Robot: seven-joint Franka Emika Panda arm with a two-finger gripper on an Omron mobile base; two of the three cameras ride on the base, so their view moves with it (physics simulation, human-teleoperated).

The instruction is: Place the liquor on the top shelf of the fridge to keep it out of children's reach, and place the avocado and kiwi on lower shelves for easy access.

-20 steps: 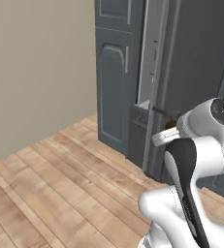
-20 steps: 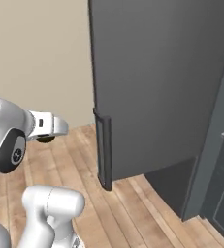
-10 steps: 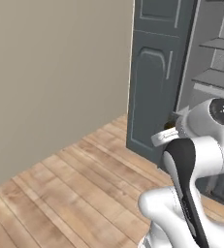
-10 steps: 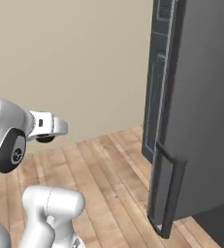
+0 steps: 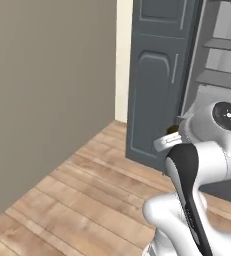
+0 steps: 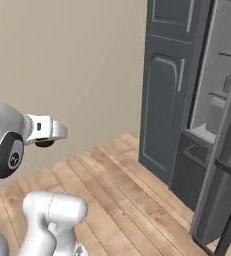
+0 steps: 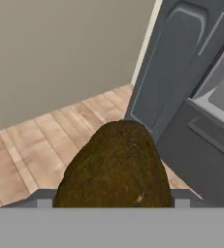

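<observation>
1. Gripper (image 6: 45, 143) jaws are seen clamped on a brown-green, rough-skinned fruit, judged to be the avocado (image 7: 114, 167), which bulges up between the finger tips in the hand view.
2. Ahead and to the right of the held fruit, the open fridge (image 6: 218, 107) is shown, past a dark grey panelled cabinet (image 6: 168, 95).
3. Pale grey lower shelves (image 5: 219, 79) are visible inside, well apart from the gripper.
4. It is judged that the fruit must be carried forward and rightward, then raised to shelf level.
</observation>
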